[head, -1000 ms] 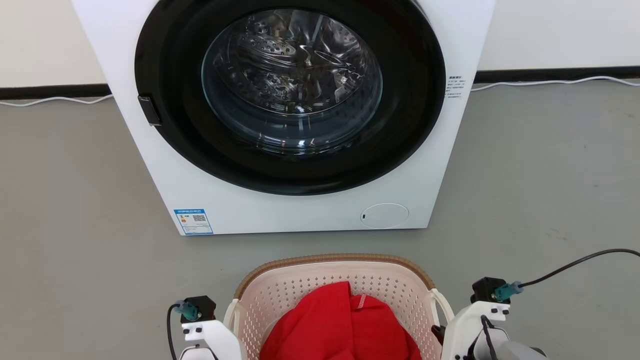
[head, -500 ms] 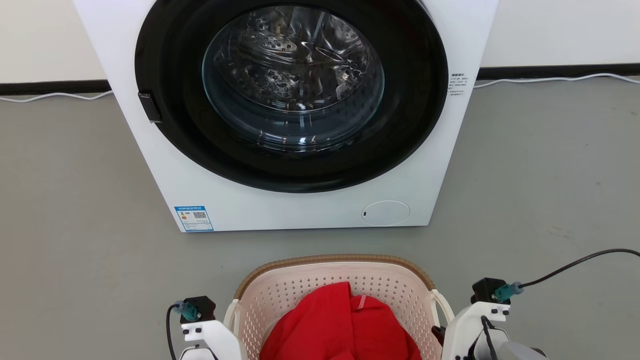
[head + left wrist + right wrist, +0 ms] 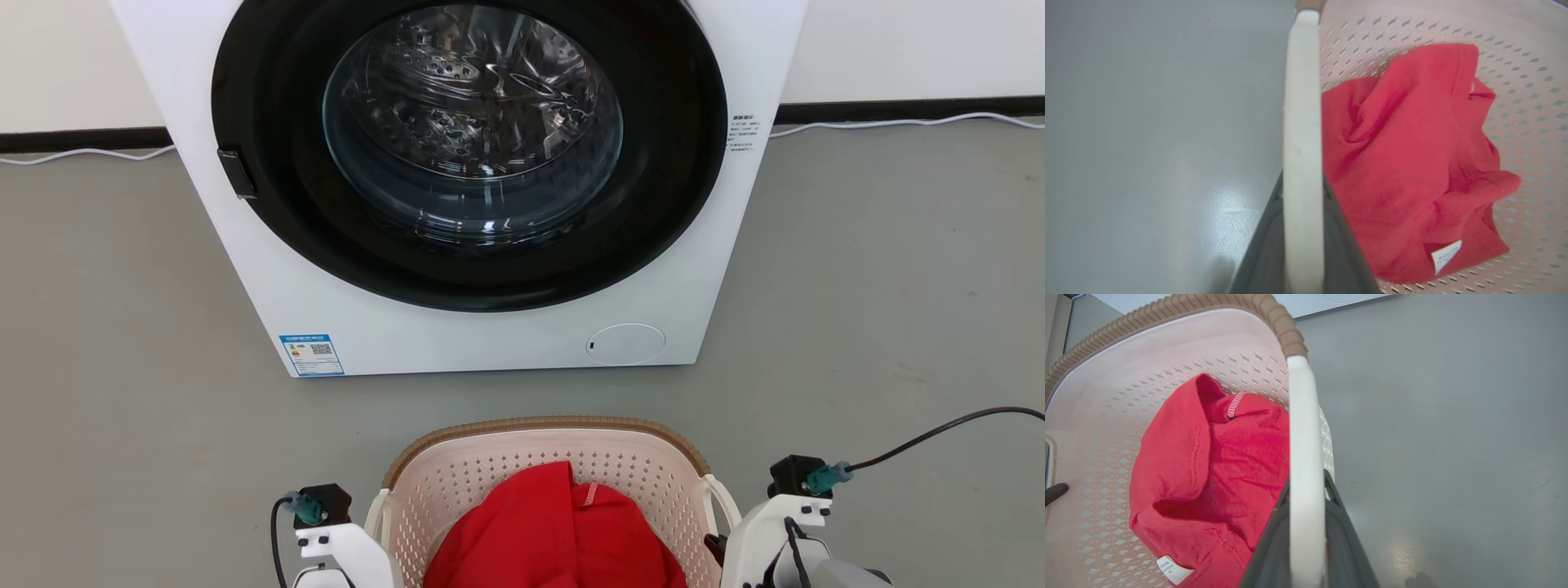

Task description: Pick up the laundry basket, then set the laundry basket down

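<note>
The laundry basket (image 3: 543, 426), cream-white and perforated with a brown woven rim, sits low in the head view with a red garment (image 3: 555, 531) inside. My left wrist (image 3: 343, 547) and right wrist (image 3: 767, 531) flank its two sides. In the left wrist view my left gripper (image 3: 1302, 181) is shut on the white side handle (image 3: 1300, 102), a dark finger on each side of it. My right gripper (image 3: 1306, 479) is shut the same way on the other white handle (image 3: 1302, 416). Whether the basket's bottom touches the floor I cannot tell.
A white front-loading washing machine (image 3: 457, 343) with its round black door shut stands just beyond the basket. Grey floor (image 3: 882, 286) spreads to both sides. A white cable (image 3: 898, 124) runs along the wall base, and a black cable (image 3: 939, 429) trails from my right wrist.
The camera has moved a little: the washing machine sits slightly higher and further left in the picture. The basket and both wrists keep their place in view, grips unchanged.
</note>
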Available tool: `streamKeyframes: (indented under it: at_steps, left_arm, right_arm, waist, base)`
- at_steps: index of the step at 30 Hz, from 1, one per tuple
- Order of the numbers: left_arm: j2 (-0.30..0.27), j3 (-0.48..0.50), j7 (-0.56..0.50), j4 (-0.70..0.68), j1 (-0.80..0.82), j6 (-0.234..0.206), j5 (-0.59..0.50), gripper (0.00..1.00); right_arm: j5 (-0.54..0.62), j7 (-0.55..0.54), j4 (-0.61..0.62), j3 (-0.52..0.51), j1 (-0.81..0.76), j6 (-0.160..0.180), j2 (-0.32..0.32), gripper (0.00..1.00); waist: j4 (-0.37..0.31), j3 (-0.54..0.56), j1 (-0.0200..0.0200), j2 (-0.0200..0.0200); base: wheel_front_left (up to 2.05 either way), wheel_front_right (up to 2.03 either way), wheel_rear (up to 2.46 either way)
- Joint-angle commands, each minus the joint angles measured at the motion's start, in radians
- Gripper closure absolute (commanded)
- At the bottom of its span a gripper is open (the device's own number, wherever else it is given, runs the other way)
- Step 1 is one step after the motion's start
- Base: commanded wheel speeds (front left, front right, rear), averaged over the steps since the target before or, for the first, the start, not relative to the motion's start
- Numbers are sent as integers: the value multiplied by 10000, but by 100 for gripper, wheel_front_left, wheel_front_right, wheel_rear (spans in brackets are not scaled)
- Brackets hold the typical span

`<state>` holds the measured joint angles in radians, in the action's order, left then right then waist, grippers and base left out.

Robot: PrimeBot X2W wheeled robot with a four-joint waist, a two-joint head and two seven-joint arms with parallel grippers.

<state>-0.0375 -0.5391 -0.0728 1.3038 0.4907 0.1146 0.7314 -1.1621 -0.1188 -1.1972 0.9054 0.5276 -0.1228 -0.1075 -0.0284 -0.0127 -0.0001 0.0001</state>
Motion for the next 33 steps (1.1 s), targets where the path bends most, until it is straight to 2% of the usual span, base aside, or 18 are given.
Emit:
streamKeyframes:
  at_steps: [1,18,33]
  left_arm:
    - [-219,215,133,-132,180,1,76,100]
    - [-260,91,203,-131,355,16,151,100]
    - [-355,33,846,-148,971,9,164,100]
  right_arm:
    - [-114,184,178,90,166,-79,19,100]
    - [-302,336,232,268,377,-79,-5,100]
    - [-366,1083,621,422,905,-79,-173,100]
  waist:
    - [-5,-5,1,-1]
    - [-52,-297,1,-1]
    - [-148,-1327,1,-1]
  base:
    - [0,0,0]
    - [0,0,0]
    - [0,0,0]
